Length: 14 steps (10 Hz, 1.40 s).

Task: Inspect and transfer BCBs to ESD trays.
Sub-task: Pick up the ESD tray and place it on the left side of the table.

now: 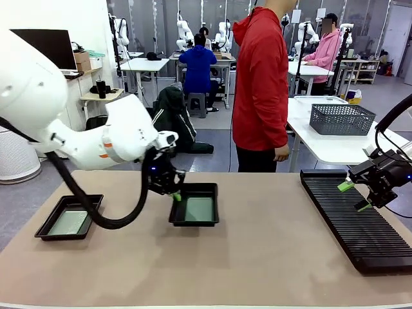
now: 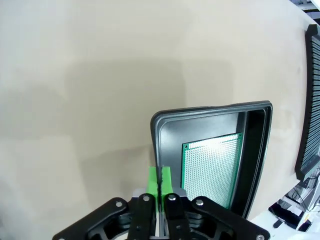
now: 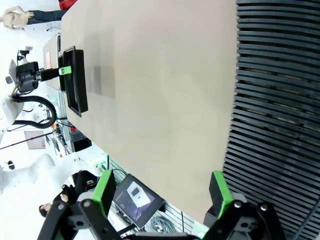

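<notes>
Both ESD trays already hold a board, so the task looks close to done. The left tray (image 1: pixel 69 217) sits near the bench's (image 1: pixel 257 257) left edge with a pale BCB (image 1: pixel 67 223) flat on its floor. The middle tray (image 1: pixel 195 205) holds a second BCB (image 1: pixel 199 209), also flat inside; the left wrist view shows its perforated green face (image 2: pixel 212 170) lying within the black rim (image 2: pixel 210 111). The long ribbed rack (image 1: pixel 357 219) at the right end looks bare of boards from here, though its slots are too dark to be sure. The held middle tray is still to be carried left and set down beside the left tray.

Left arm reaches in low over the bench, wrist bent down, left gripper (image 1: pixel 175 195) at the middle tray's near-left rim. Its fingers (image 2: pixel 154 181) are closed on the rim, holding the tray.

Right arm is held above the rack's far end, right gripper (image 1: pixel 355 196) angled toward the bench middle, fingers (image 3: pixel 104 185) spread wide and empty, well apart from both trays.
</notes>
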{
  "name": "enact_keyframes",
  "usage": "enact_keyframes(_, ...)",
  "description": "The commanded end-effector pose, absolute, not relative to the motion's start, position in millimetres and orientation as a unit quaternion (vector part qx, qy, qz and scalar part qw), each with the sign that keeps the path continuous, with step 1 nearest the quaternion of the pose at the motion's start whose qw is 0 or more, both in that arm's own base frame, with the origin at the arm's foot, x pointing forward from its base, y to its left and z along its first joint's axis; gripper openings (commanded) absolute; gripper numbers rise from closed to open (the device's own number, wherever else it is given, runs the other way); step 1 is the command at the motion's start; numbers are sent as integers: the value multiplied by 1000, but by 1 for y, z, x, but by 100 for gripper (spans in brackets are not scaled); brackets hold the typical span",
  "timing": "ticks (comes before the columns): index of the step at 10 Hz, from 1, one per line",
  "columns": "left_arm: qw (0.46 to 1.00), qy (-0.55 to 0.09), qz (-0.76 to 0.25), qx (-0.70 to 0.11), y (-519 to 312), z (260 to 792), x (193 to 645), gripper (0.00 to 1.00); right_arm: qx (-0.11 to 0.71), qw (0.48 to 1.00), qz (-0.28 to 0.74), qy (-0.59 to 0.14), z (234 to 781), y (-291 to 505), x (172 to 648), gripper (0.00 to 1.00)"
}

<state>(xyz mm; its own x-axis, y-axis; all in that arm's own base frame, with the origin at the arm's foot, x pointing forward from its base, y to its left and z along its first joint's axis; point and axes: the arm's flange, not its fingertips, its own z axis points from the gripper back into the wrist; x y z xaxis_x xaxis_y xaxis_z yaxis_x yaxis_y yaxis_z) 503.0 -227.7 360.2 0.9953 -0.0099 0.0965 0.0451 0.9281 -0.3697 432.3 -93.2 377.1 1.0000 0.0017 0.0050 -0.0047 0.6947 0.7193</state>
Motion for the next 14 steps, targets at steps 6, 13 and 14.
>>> enact_keyframes(6,982,-40,-31,-183,-99,364,486,3,391,921,0,-5,379,-93,430,100)
enact_keyframes(13,978,-60,-8,-201,-34,345,477,3,391,921,0,-5,379,-93,430,100)
enact_keyframes(14,978,-64,-5,-201,-34,346,477,3,391,921,0,-5,379,-93,430,100)
